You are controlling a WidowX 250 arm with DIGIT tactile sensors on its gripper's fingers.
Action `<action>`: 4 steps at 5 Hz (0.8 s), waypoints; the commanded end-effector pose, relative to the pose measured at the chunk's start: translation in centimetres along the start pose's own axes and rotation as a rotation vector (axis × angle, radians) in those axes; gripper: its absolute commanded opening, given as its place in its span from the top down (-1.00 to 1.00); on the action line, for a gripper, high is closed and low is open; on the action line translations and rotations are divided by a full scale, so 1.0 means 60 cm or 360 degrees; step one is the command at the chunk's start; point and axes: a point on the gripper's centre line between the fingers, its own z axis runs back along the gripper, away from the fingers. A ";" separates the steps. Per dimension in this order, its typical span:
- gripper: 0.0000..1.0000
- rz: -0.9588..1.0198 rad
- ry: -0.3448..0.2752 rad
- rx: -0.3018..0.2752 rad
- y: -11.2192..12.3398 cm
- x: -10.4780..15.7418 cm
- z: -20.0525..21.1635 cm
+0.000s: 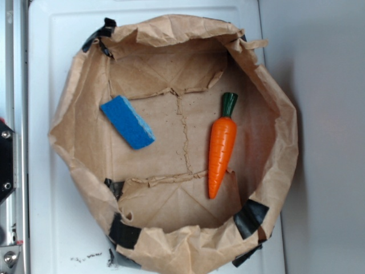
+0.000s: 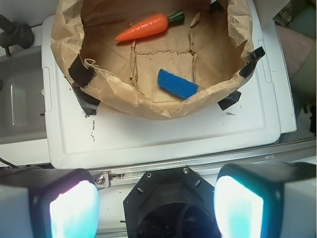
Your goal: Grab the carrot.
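The pincer (image 2: 156,198) stands open in the wrist view: its two pale pads (image 2: 72,208) show wide apart at the bottom corners, with nothing between them. It holds nothing. It hangs high, outside the bag and short of it, over the metal rail and base at the table edge. The exterior view does not show the pincer at all, so the arm's pose beyond this cannot be told.

Judged step: the approach has not yet begun in earnest; the task stands at its start, with the carrot untouched.

Ahead of the pincer lies the white tray (image 2: 163,141), carrying a rolled-down brown paper bag (image 2: 119,94) taped at its corners. Inside, nearer the pincer and slightly to its right, a blue sponge (image 2: 177,83) lies flat on the bag floor. Farther on, ahead and a little to the left, the carrot (image 2: 146,27) lies on its side near the far wall, well apart from the sponge, green top pointing right.

Next move, as judged: travel forward over the near bag wall and past the sponge, turn the jaws across the carrot's length, then descend and close on its thick middle. The crumpled rim is a snag risk.
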 end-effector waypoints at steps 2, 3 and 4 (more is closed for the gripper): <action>-1.00 0.0116 -0.0035 0.0017 -0.017 0.043 -0.018; -1.00 0.0211 -0.0089 -0.0002 -0.023 0.077 -0.018; -1.00 0.0243 -0.0151 -0.0011 -0.024 0.099 -0.023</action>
